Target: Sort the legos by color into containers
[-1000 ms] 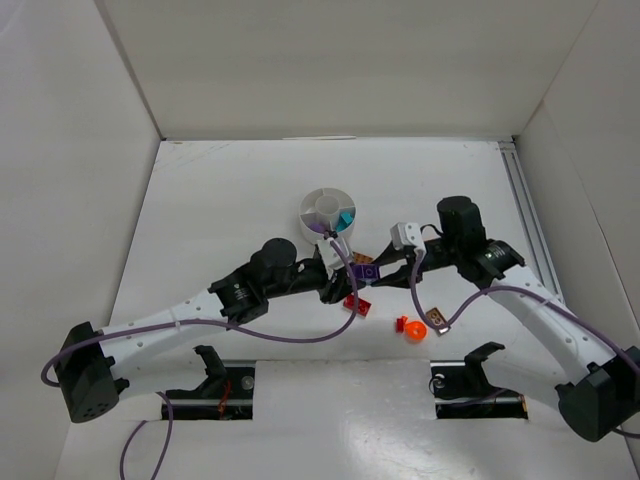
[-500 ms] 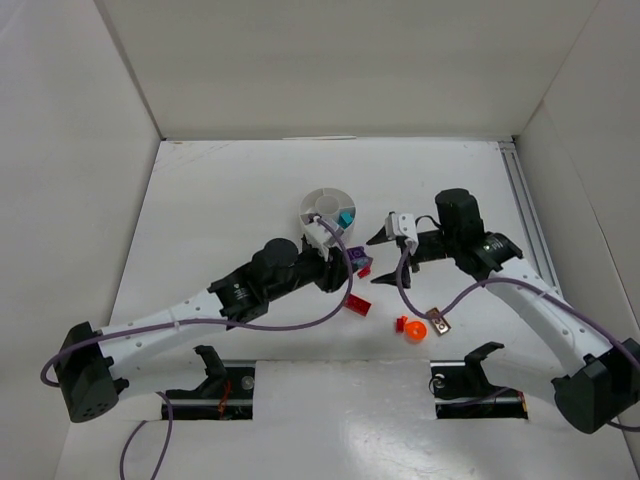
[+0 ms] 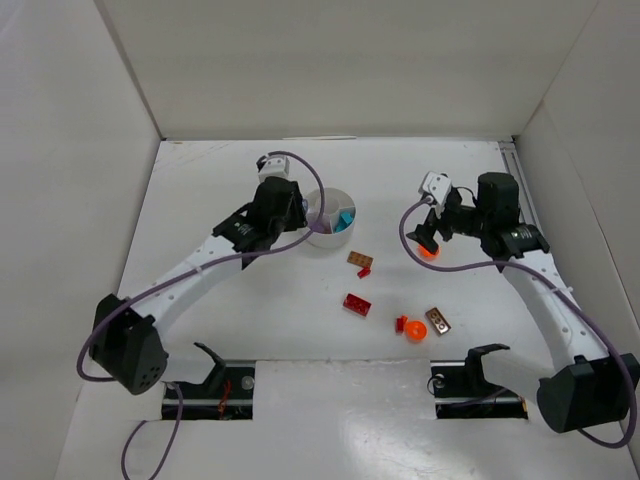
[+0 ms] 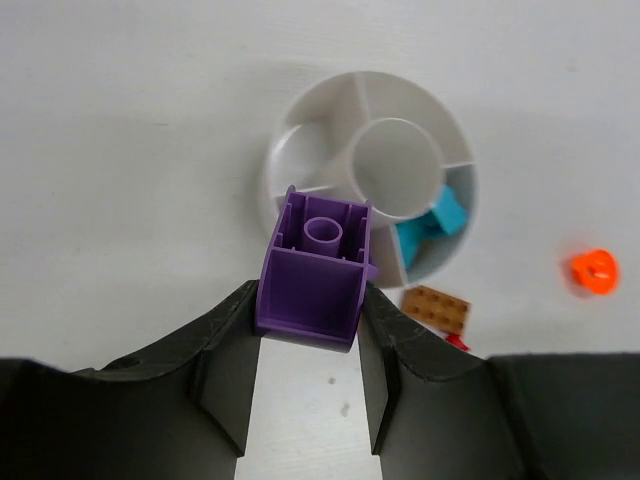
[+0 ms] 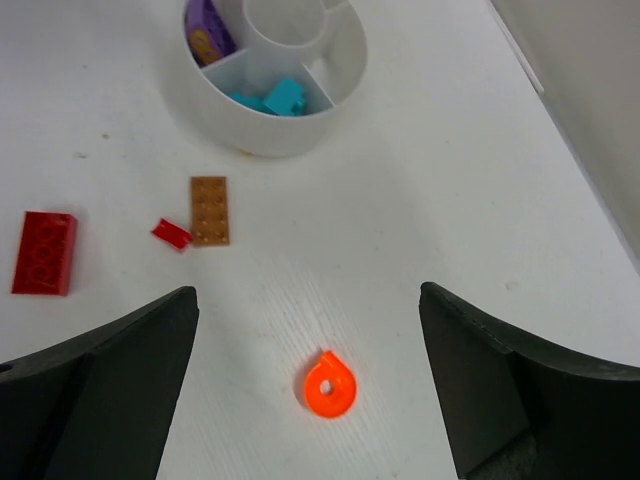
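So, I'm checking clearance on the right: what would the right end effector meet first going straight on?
Probably the white dish on the table, lying in line with the gap of the open right end effector. Nothing shows in between, though the height above it is unclear.

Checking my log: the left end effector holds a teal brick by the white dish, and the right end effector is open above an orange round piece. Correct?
No: the brick in the left end effector is purple, not teal, as the left wrist view shows. It is by the white dish, and the right end effector is open above the orange round piece.
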Tool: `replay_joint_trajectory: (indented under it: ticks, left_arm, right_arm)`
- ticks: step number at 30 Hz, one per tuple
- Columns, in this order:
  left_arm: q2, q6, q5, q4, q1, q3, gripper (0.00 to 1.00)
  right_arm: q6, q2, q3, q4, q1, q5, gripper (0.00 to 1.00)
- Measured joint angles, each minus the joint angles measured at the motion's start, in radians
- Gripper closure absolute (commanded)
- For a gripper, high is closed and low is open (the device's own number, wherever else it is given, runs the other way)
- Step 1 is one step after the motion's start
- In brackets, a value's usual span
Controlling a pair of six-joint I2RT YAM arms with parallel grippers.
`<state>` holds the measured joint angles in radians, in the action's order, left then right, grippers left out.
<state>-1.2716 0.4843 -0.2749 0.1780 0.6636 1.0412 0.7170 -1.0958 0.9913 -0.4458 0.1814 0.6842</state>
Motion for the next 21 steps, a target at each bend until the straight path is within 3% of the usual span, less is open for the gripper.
replay_joint_trajectory:
  ticks: [6,21]
  left_arm:
    - [-0.158,-0.089,-0.013,0.045,-0.041,0.055,1.0]
    - [-0.233,-0.322,0.003,0.015,-0.04,0.1,1.0]
  right_arm:
    - [0.004,-0.027,0.003,-0.019,-0.044,-0.056,0.04]
    - [0.044,-0.103,0.005,-0.051,-0.045,-0.064,0.04]
